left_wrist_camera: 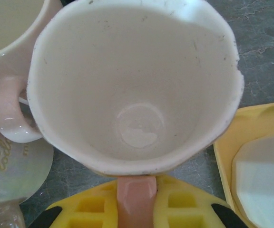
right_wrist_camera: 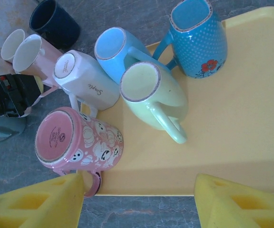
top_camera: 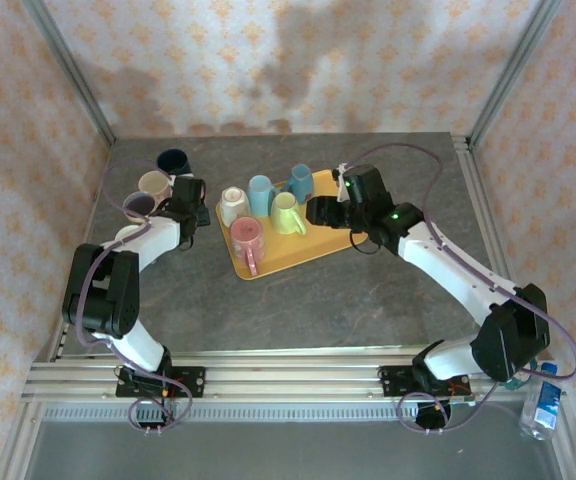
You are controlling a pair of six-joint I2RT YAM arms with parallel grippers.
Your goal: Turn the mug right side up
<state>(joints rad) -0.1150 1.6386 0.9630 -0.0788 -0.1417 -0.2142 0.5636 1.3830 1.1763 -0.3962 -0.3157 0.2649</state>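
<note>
— Off the left edge of the yellow plastic tray [top_camera: 308, 245], over the grey stone-look table [top_camera: 368, 290], that's where the left gripper [left_wrist_camera: 136, 195] is parked. Anyone make out what it's got?

— Yep, its yellow fingers are clamped on the pink handle of the pale pink ceramic mug with the white inside [left_wrist_camera: 137, 85]. The left wrist cam looks right down into it, mouth facing the lens. Can't tell if the base is on the table or just above it.

— What's next to it?

— A cream mug with a pink handle [left_wrist_camera: 6, 33] sits just beside it, on the side away from the tray. The tray's left edge is just on the other side.

— And the other arm?

— The right gripper [right_wrist_camera: 139, 199] hangs over the right part of the tray, jaws spread wide, nothing between them. The tray's mugs are all bunched toward its left half. The pink smiley-face mug [right_wrist_camera: 84, 147] is by the near-left corner, base up, handle pointing at the near edge. The white faceted mug [right_wrist_camera: 87, 83], light blue mug [right_wrist_camera: 118, 52] and pale green mug [right_wrist_camera: 151, 92] are base up too. The blue dotted mug with a red flower [right_wrist_camera: 196, 40] is nearest the far edge, and it's base up too.
</note>
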